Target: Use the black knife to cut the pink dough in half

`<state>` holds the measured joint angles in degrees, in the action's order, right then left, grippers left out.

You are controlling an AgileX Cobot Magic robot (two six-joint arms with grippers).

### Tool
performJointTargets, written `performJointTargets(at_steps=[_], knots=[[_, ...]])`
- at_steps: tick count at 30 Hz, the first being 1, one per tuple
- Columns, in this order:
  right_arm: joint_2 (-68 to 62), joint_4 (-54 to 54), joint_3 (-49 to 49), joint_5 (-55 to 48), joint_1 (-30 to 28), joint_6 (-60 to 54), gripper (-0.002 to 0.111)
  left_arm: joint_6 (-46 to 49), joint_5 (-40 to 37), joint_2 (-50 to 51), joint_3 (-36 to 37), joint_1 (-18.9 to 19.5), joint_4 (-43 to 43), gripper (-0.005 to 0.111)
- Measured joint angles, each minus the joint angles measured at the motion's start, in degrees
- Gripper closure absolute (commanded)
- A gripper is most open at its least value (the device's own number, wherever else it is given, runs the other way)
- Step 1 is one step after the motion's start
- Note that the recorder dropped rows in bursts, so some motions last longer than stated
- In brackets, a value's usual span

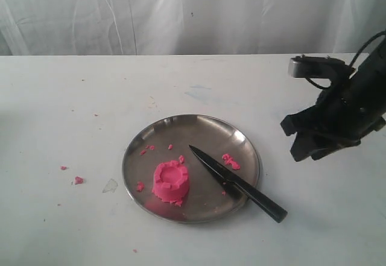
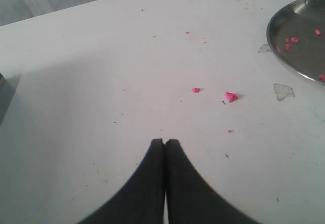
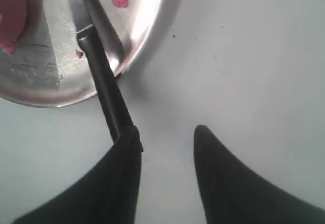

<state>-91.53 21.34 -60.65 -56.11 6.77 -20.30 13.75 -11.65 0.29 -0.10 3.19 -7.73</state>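
The table (image 1: 72, 109) is mostly bare and white, and the plate (image 1: 205, 134) sits near its middle. My right gripper (image 3: 167, 132) hangs above the table off the plate's right side, jaws apart and gripping nothing. My left gripper (image 2: 165, 141) is well away on the other side, its fingers pressed together with nothing between them. The knife (image 1: 235, 183) lies slantwise across the right part of the plate, blade (image 1: 208, 160) on the metal with its tip pointing in just beside the dough, handle (image 1: 262, 201) sticking out past the rim. The dough (image 1: 170, 182) stands whole on the plate's near left part, apart from the blade. Pink crumbs (image 1: 230, 161) dot the plate, and a few lie on the table. I judge the step in hand is to take up the knife. In my right wrist view one finger covers the handle's end, so I should shift sideways until the handle runs between both fingers, come down on the part clear of the rim, and close firmly so the blade cannot twist when I press through the dough's middle.
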Motion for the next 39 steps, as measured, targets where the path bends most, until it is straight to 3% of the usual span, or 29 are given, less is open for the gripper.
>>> performJointTargets(at_steps=[4, 7, 13, 31, 39], knots=[[-6.43, 16.23, -0.24, -9.15, -7.43, -12.16, 0.075, 0.00, 0.00, 0.00, 0.00, 0.00, 0.00, 0.107], [-10.08, 26.50, 0.01, -12.54, -8.98, -24.19, 0.074, 0.00, 0.00, 0.00, 0.00, 0.00, 0.00, 0.107], [-12.31, 27.30, 3.75, -12.44, -9.12, -26.70, 0.058, 0.00, 0.00, 0.00, 0.00, 0.00, 0.00, 0.107], [-16.31, 27.45, 5.24, -7.79, -9.00, -30.10, 0.058, 0.00, 0.00, 0.00, 0.00, 0.00, 0.00, 0.107], [-18.88, 27.45, 5.24, -8.33, -8.88, -31.35, 0.064, 0.00, 0.00, 0.00, 0.00, 0.00, 0.00, 0.107]])
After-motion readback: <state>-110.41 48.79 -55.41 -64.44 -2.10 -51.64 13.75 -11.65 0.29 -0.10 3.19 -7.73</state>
